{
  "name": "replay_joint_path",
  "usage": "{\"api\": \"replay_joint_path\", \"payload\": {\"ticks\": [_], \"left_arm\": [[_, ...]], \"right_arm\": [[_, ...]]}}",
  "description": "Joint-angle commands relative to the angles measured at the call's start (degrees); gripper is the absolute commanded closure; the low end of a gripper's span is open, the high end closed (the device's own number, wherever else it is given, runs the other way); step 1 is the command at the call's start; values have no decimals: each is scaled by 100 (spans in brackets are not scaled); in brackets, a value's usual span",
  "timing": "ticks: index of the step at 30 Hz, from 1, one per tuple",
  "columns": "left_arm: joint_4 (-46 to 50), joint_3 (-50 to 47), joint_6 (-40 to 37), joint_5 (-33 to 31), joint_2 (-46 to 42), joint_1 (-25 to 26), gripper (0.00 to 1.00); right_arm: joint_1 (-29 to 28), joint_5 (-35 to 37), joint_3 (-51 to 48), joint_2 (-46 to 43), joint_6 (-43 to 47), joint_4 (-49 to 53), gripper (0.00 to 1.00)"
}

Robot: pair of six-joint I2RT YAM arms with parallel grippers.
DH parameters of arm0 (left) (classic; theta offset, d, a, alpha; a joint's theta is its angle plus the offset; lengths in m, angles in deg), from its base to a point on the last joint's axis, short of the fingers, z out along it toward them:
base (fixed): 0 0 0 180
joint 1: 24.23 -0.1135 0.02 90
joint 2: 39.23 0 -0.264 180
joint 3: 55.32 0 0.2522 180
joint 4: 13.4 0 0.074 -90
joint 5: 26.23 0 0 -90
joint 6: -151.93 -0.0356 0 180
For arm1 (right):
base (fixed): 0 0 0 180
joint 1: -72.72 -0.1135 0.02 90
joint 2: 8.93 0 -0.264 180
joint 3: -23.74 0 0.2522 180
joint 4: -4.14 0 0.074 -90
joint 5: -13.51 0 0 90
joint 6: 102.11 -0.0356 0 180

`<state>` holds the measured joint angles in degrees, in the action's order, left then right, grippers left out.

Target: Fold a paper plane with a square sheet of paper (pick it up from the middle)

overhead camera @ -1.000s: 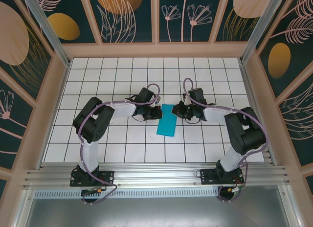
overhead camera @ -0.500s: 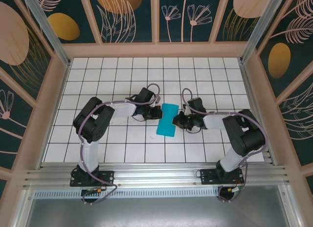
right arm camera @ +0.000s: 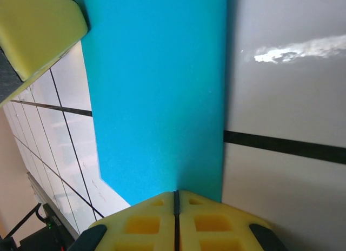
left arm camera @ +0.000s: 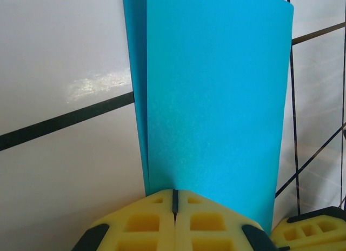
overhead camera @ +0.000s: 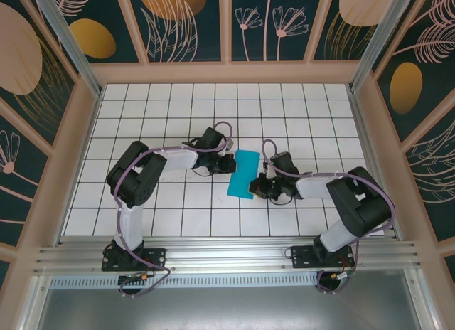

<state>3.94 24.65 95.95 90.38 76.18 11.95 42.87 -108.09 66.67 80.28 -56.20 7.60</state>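
The square sheet of paper (overhead camera: 242, 174) lies folded into a narrow teal strip on the white gridded table (overhead camera: 178, 116), with a second layer showing along one long edge in the left wrist view. My left gripper (overhead camera: 229, 162) is shut, its yellow tips (left arm camera: 174, 199) resting against the strip's left edge near the far end, on the teal paper (left arm camera: 216, 99). My right gripper (overhead camera: 257, 188) is shut too, tips (right arm camera: 176, 199) set on the paper (right arm camera: 157, 99) at its right edge near the near end. I cannot tell whether paper is pinched between either pair of jaws.
The other arm's yellow fingers (left arm camera: 308, 232) (right arm camera: 32, 29) show at the corner of each wrist view. Peach frame walls (overhead camera: 370, 131) enclose the table, and an aluminium rail (overhead camera: 227, 255) runs along the near edge.
The right gripper has slid along the paper's right edge toward the near side, from the far end to the near end. The left gripper and the paper have stayed put.
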Motion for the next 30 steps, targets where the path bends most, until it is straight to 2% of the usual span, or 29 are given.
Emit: {"api": "replay_joint_path", "payload": {"ticks": [1, 7, 15, 22, 25, 28, 30], "left_arm": [[618, -118, -154, -402, 393, 38, 100], [616, -109, -150, -415, 360, 42, 100], [618, -100, -149, -402, 385, 38, 100], [609, -109, -150, -402, 393, 42, 100], [618, -109, -158, -402, 394, 38, 100], [609, -126, -154, -414, 394, 44, 100], [601, -126, -151, -402, 402, 43, 100]], "right_arm": [[-39, 66, -30, 22, -55, 4, 89], [-118, 33, -40, -483, -79, 103, 89], [-375, -29, -357, -238, -246, -158, 89], [-383, 252, -83, -394, -96, 291, 89], [-186, 695, 325, -676, 81, 676, 89], [348, 913, 574, -711, 172, 543, 88], [700, 607, 667, -504, 210, 103, 87]]}}
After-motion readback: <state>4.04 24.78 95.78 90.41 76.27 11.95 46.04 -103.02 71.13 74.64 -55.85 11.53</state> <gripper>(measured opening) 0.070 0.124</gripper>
